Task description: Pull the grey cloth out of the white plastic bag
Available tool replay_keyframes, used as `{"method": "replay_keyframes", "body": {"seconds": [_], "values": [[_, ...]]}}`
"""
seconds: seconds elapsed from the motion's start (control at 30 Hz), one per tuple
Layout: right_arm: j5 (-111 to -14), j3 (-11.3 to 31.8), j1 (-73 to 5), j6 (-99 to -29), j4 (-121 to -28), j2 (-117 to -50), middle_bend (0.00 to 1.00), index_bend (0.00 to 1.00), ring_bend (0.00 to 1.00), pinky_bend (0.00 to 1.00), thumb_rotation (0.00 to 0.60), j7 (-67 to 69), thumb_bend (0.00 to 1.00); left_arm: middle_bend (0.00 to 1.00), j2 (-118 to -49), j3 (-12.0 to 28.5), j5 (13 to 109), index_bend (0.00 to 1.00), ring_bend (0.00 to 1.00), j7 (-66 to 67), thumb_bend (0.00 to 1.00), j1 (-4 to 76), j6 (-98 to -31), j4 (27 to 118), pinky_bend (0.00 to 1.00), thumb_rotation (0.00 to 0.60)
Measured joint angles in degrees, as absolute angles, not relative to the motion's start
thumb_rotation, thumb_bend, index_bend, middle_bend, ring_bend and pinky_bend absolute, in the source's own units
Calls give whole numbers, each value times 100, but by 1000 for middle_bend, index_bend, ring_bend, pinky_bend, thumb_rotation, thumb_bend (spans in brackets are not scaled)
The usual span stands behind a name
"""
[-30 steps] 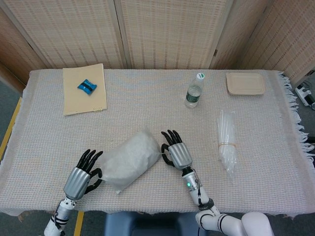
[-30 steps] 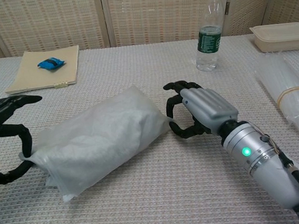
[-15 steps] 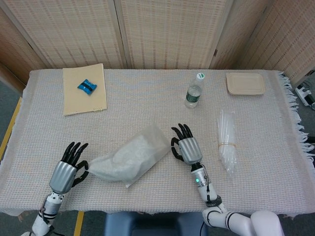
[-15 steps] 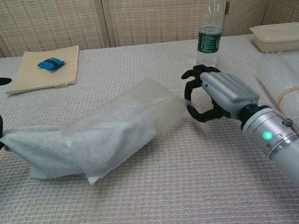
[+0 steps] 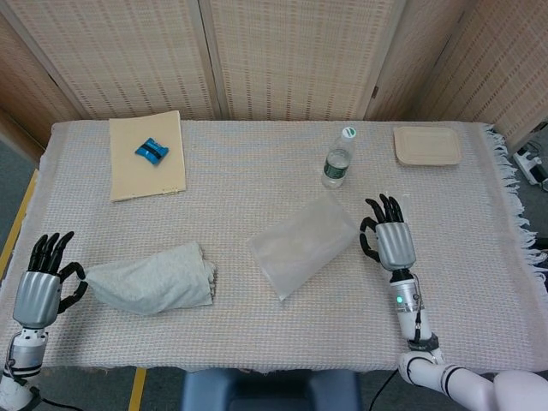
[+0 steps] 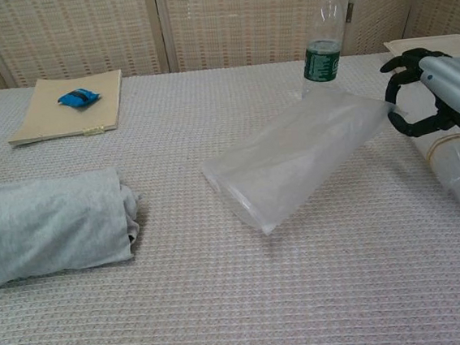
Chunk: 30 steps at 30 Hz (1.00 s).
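Left hand (image 5: pixel 41 287) pinches the grey cloth (image 5: pixel 152 280), head view only; right hand (image 5: pixel 390 240) pinches the white plastic bag (image 5: pixel 304 243); no readable writing.

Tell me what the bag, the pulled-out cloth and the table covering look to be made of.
Bag: thin, cloudy, see-through plastic film; the weave shows through it. Cloth: soft matte grey fabric, probably knit, lying in limp folds. Table covering: coarse woven textile, with a waffle-like grid and a fringed right edge.

cloth (image 5: pixel 152 287) left of bag (image 5: pixel 304 243), bottle (image 5: pixel 337 158) behind bag, tray (image 5: pixel 426 145) far right
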<state>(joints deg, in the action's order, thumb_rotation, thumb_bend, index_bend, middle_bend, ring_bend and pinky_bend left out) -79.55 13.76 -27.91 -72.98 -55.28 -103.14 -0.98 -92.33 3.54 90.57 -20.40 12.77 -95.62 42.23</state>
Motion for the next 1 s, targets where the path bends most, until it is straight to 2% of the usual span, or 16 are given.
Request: {"method": "replay_keyframes", "body": {"seconds": [0.03, 0.07, 0.1, 0.17, 0.33, 0.5, 0.6, 0.7, 0.83, 1.0], "values": [[-7961, 1347, -2757, -7306, -5600, -10263, 14, 103, 0, 0, 600, -109, 385, 33, -9197, 331, 9066, 101, 0, -2052, 198, 1277, -9516, 4308, 2, 600], [-7968, 1320, -2719, -7325, -5691, -10200, 2, 35, 0, 0, 600, -128, 333, 20, -9153, 308, 9078, 29, 0, -2060, 151, 1279, -9485, 4419, 2, 600], [-7982, 1285, -2660, -7369, -5843, -10096, 0, 6, 0, 0, 600, -166, 296, 17, -9078, 282, 9094, 15, 0, -2060, 139, 1282, -9449, 4608, 2, 600], [-8024, 1227, -2539, -7501, -6142, -9896, 0, 0, 0, 0, 600, -248, 236, 10, -8924, 242, 9114, 13, 0, -2015, 109, 1287, -9385, 4972, 1, 600], [-8221, 944, -2000, -8136, -7399, -9001, 0, 0, 0, 0, 600, -745, 160, 6, -8132, 79, 9061, 83, 0, -1426, 100, 1280, -8987, 6538, 0, 600], [-8426, 426, -1197, -8835, -8881, -7738, 0, 0, 0, 0, 600, -1615, 155, 30, -7103, -119, 8894, 153, 0, -409, 104, 1174, -8643, 8559, 0, 600], [-8567, 26, -637, -9259, -9365, -7155, 0, 0, 0, 0, 600, -1950, 155, 70, -6527, -300, 8896, 188, 0, 167, 123, 922, -8704, 9452, 0, 600], [-8694, -205, -316, -9525, -9455, -6913, 0, 0, 0, 0, 600, -1903, 156, 80, -6213, -449, 9017, 189, 0, 560, 133, 550, -9038, 9799, 0, 600], [-8755, -224, -240, -9549, -9472, -6731, 0, 0, 0, 0, 600, -1444, 154, 75, -6230, -539, 9343, 191, 0, 696, 134, 265, -9522, 9765, 0, 600], [-8864, -212, -151, -9533, -9481, -6467, 0, 0, 0, 0, 600, -958, 155, 53, -6323, -499, 9513, 191, 0, 708, 133, 196, -9596, 9523, 0, 600]]}}
